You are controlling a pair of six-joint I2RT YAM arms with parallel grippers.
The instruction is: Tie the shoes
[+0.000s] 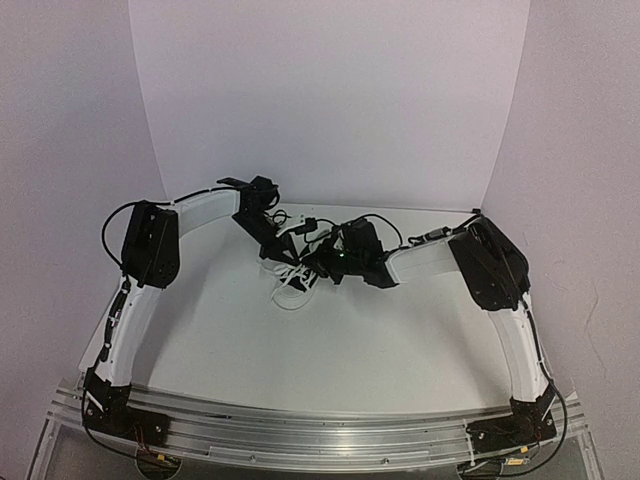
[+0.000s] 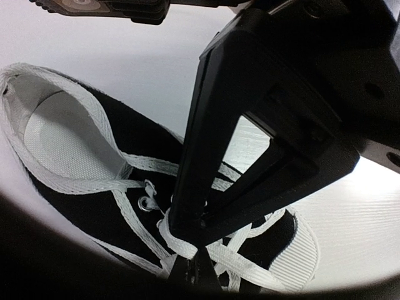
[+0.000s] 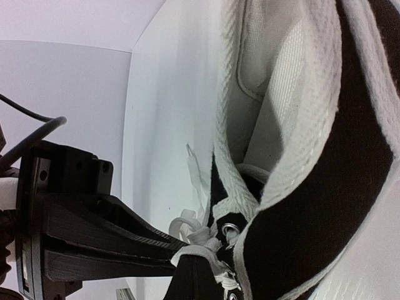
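Note:
The shoe (image 2: pixel 94 200) is a small black canvas sneaker with a white toe cap (image 2: pixel 301 250), lying on the white table between both arms. In the top view only part of it shows below the two grippers. My left gripper (image 2: pixel 199 255) is shut on a white lace (image 2: pixel 250 199) where the laces cross over the tongue. The right gripper's black fingers (image 2: pixel 250 144) reach in from the upper right to the same spot. In the right wrist view my right gripper (image 3: pixel 203 257) is shut on a bunched lace (image 3: pixel 195 239) beside a metal eyelet (image 3: pixel 229 227). The fingertips of both grippers almost touch.
A curved white backdrop (image 1: pixel 330 90) rises behind the table (image 1: pixel 330 340). An aluminium rail (image 1: pixel 320 438) with both arm bases runs along the near edge. Black cables (image 1: pixel 112 225) loop off the arms' elbows. A lace end (image 3: pixel 192 156) trails on the table beside the shoe's middle.

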